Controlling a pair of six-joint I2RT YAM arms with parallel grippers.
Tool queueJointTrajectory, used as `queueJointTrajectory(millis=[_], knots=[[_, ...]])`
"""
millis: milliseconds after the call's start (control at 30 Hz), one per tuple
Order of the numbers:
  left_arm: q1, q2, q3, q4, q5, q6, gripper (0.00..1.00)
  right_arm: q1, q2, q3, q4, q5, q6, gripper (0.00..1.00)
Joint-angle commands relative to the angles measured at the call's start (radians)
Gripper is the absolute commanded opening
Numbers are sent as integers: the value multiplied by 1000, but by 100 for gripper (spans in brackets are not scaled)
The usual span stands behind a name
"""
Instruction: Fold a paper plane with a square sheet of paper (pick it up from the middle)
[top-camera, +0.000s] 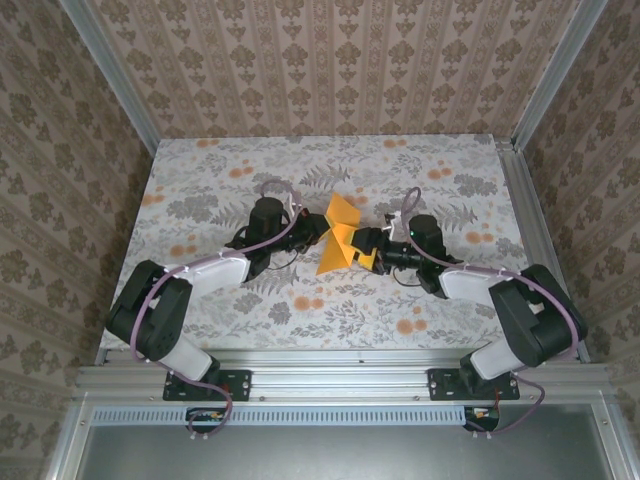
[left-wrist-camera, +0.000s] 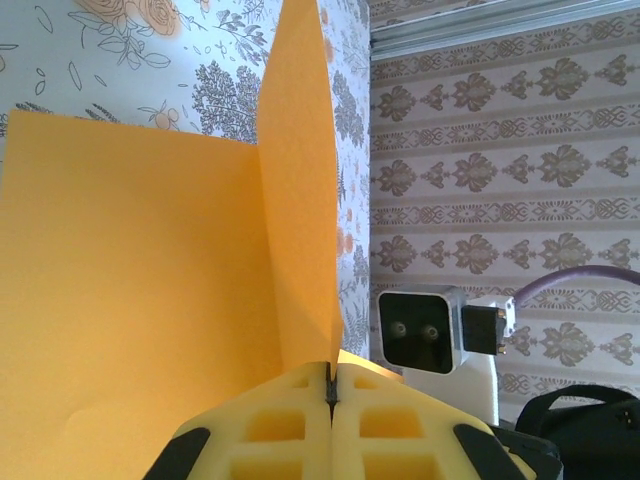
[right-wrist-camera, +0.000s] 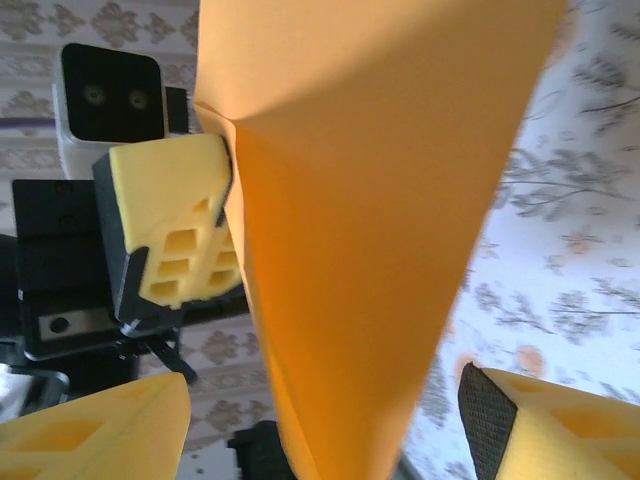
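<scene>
The square sheet of paper (top-camera: 338, 232) is bright orange and has folds in it. It sits near the middle of the worktop (top-camera: 200, 170), between the two arms, with parts of it standing up. I cannot tell if its lower tip touches the worktop. The left gripper (top-camera: 316, 232) is clamped tight on the paper. In the left wrist view its yellow fingers (left-wrist-camera: 390, 400) press together, the sheet is caught in the thin slit, and two orange flaps rise from there. The right gripper (right-wrist-camera: 325, 435) has its yellow fingers spread wide. The paper hangs between them and they are not squeezing it.
</scene>
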Motion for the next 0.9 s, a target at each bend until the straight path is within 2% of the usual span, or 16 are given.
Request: queueJointTrajectory(millis=[0, 100, 367, 867], knots=[[1, -3, 16, 37, 1, -16, 4, 23, 61, 2, 260, 26, 172, 74], [2, -5, 5, 35, 0, -13, 5, 24, 84, 3, 316, 27, 209, 72], [18, -22, -27, 27, 3, -1, 6, 17, 55, -5, 299, 32, 208, 62], [42, -51, -46, -4, 17, 27, 10, 7, 59, -1, 291, 19, 216, 32]])
